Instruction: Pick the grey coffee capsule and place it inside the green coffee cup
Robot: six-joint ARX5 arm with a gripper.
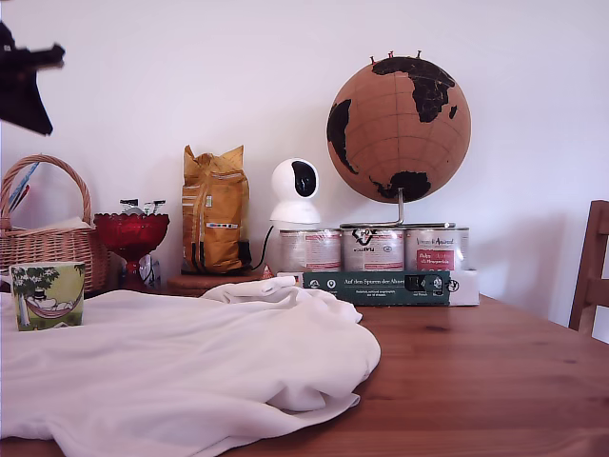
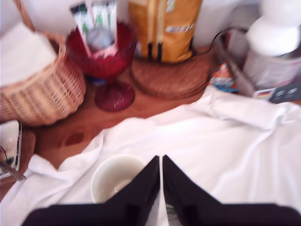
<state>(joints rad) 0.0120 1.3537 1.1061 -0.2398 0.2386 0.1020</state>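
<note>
The green coffee cup (image 1: 48,295) stands on a white cloth (image 1: 190,371) at the exterior view's left; it is yellow-green with a tree and hammock print. From above, the wrist view shows its white inside (image 2: 115,176), just beside my black fingertips. My gripper (image 2: 161,159) is shut, its two fingers meeting with only a thin slit and nothing visible between them. In the exterior view it is a dark blurred shape (image 1: 29,67) high in the top corner, well above the cup. The grey coffee capsule is in the red glass bowl.
Behind the cup are a wicker basket (image 1: 48,238), a red glass bowl (image 1: 131,231) holding sachets, a yellow bag (image 1: 215,209), a white camera (image 1: 295,190), three cans (image 1: 373,249) under a globe (image 1: 399,130), and a green box (image 1: 376,286). A chair (image 1: 592,267) is at the right edge.
</note>
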